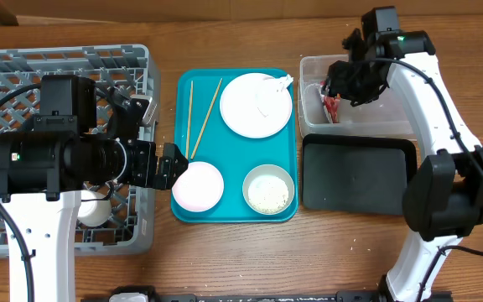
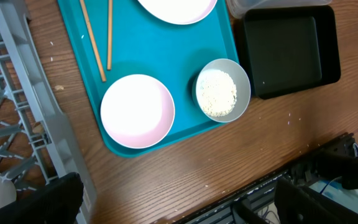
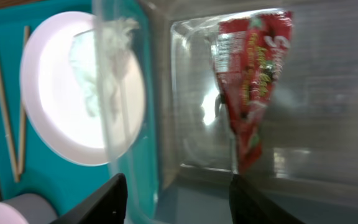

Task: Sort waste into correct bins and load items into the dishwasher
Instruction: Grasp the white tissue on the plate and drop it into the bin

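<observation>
Red wrapper point(image 3: 250, 87) sits inside the clear tub point(image 3: 340, 93).

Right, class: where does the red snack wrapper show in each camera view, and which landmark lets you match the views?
Overhead: the red wrapper is in the clear tub, upper right.
Left wrist: not in it; only a corner of the tub shows at the top edge.
Right wrist: right of centre, upper half, inside the tub.
Shared landmark: the round plate on the teal tray, in all three views.
</observation>
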